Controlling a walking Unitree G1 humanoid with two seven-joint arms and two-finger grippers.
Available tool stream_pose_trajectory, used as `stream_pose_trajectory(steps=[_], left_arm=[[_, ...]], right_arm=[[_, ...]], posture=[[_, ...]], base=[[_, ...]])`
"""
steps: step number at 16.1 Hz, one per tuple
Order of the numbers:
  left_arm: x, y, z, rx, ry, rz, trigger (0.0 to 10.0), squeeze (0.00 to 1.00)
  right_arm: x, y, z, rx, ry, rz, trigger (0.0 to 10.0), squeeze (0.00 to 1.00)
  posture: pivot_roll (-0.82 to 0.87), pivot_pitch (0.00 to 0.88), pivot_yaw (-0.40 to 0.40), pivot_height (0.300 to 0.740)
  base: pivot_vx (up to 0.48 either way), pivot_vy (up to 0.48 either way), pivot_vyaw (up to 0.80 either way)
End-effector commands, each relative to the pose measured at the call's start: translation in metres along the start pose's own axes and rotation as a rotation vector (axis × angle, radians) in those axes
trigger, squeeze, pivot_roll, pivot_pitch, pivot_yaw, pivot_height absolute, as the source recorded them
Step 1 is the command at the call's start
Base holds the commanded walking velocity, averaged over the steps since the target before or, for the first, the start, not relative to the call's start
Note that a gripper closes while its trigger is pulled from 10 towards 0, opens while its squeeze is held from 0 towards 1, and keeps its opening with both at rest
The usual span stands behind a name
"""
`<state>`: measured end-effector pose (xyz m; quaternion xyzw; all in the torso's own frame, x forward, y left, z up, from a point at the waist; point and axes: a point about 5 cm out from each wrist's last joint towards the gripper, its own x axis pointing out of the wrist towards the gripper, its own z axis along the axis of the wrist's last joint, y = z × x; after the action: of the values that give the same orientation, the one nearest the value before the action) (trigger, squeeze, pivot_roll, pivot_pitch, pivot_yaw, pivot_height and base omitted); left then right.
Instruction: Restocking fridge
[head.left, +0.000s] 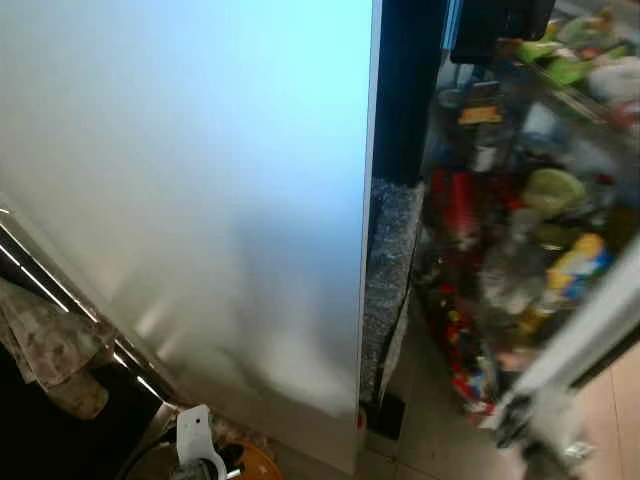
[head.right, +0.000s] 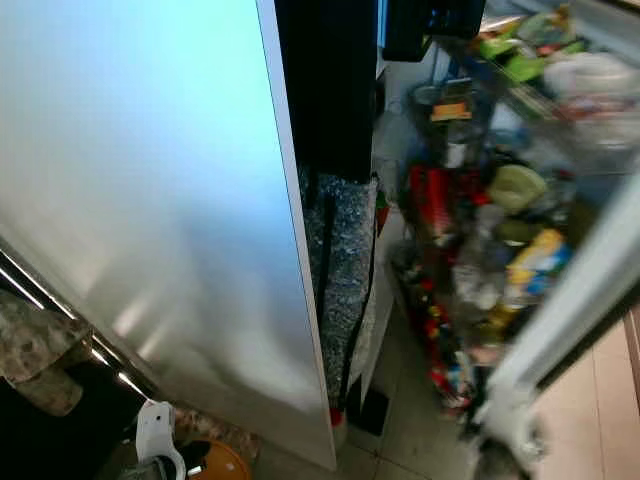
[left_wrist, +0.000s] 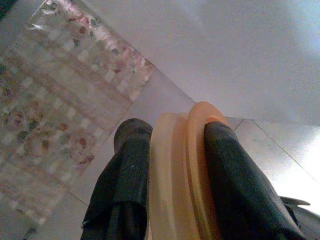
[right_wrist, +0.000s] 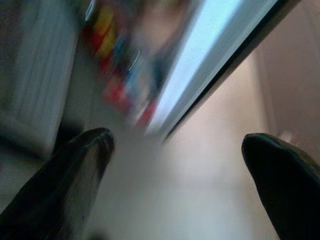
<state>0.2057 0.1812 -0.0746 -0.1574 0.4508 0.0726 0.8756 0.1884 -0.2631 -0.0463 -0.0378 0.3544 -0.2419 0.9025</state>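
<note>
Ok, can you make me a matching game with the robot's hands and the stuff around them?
Things:
1. left hand
2. right hand
3. fridge door
4. patterned cloth

States:
A. flowery squares
B. open, holding nothing
C. plain and silvery
D. shut on an orange lid

Pairs: 1-D, 2-B, 3-C, 4-A

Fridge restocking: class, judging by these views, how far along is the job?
Done: the fridge door stands open, its shelves blurred but crowded with items.
In hand: the left gripper is shut on an orange disc-shaped item; the right gripper is open.
Left: placing that item inside and closing the door.
</note>
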Motion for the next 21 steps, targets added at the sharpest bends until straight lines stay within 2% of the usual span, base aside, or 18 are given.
stream_pose_trajectory(steps=[1, 3, 4, 5, 6, 7, 8, 9, 11, 13, 18, 20, 21], left_arm=[[-0.001, 0.007, -0.003, 0.003, 0.02, 0.021, 10.0, 0.0], [-0.002, 0.009, -0.004, 0.011, 0.023, 0.032, 10.0, 0.0], [-0.002, 0.009, -0.004, 0.011, 0.024, 0.034, 10.0, 0.0], [-0.002, 0.01, -0.004, 0.007, 0.022, 0.037, 10.0, 0.0], [-0.002, 0.01, -0.004, 0.004, 0.023, 0.042, 10.0, 0.0], [-0.002, 0.01, -0.005, 0.007, 0.026, 0.045, 10.0, 0.0], [-0.002, 0.011, -0.005, 0.014, 0.029, 0.046, 10.0, 0.0], [-0.002, 0.01, -0.006, 0.032, 0.036, 0.047, 10.0, 0.0], [-0.002, 0.01, -0.007, 0.036, 0.04, 0.045, 10.0, 0.0], [-0.002, 0.01, -0.007, 0.038, 0.041, 0.042, 10.0, 0.0], [-0.002, 0.009, -0.006, 0.044, 0.041, 0.039, 10.0, 0.0], [-0.002, 0.009, -0.005, 0.048, 0.038, 0.04, 10.0, 0.0], [-0.002, 0.009, -0.005, 0.047, 0.037, 0.04, 10.0, 0.0]], right_arm=[[-0.001, 0.006, -0.017, 0.01, 0.08, 0.032, 10.0, 0.0], [-0.011, 0.016, -0.056, -0.167, 0.225, 0.137, 10.0, 0.0], [-0.014, 0.018, -0.064, -0.223, 0.253, 0.171, 10.0, 0.0], [-0.018, 0.016, -0.074, -0.214, 0.298, 0.176, 10.0, 0.0], [-0.02, 0.015, -0.08, -0.145, 0.332, 0.142, 10.0, 0.0], [-0.021, 0.018, -0.081, -0.118, 0.335, 0.141, 10.0, 0.0], [-0.021, 0.021, -0.081, -0.136, 0.327, 0.161, 10.0, 0.0], [-0.024, 0.032, -0.081, -0.199, 0.31, 0.219, 10.0, 0.0], [-0.026, 0.038, -0.082, -0.18, 0.307, 0.249, 10.0, 0.0], [-0.026, 0.041, -0.083, -0.208, 0.311, 0.262, 10.0, 0.0], [-0.028, 0.043, -0.083, -0.211, 0.307, 0.278, 10.0, 0.0], [-0.029, 0.045, -0.085, -0.246, 0.303, 0.296, 10.0, 0.0], [-0.029, 0.044, -0.086, -0.23, 0.311, 0.285, 10.0, 0.0]], posture=[[-0.14, 0.0, 0.104, 0.74], [-0.14, 0.0, 0.104, 0.74], [-0.14, 0.0, 0.105, 0.74], [-0.13, 0.0, 0.106, 0.74], [-0.12, 0.0, 0.108, 0.74], [-0.13, 0.0, 0.111, 0.74], [-0.13, 0.0, 0.113, 0.74], [-0.14, 0.0, 0.115, 0.74], [-0.14, 0.0, 0.113, 0.74], [-0.14, 0.0, 0.113, 0.74], [-0.14, 0.0, 0.113, 0.74], [-0.14, 0.0, 0.11, 0.74], [-0.13, 0.0, 0.109, 0.74]], base=[[0.0, 0.0, 0.0], [0.0, 0.0, 0.0], [0.0, 0.0, 0.0], [0.0, 0.0, 0.0], [0.0, 0.0, 0.0], [0.0, 0.0, 0.0], [0.0, 0.0, 0.0], [0.0, 0.0, 0.0], [0.0, 0.0, 0.0], [0.0, -0.142, 0.0], [0.0, -0.286, 0.0], [0.0, -0.289, 0.8], [0.0, -0.315, 0.8]])
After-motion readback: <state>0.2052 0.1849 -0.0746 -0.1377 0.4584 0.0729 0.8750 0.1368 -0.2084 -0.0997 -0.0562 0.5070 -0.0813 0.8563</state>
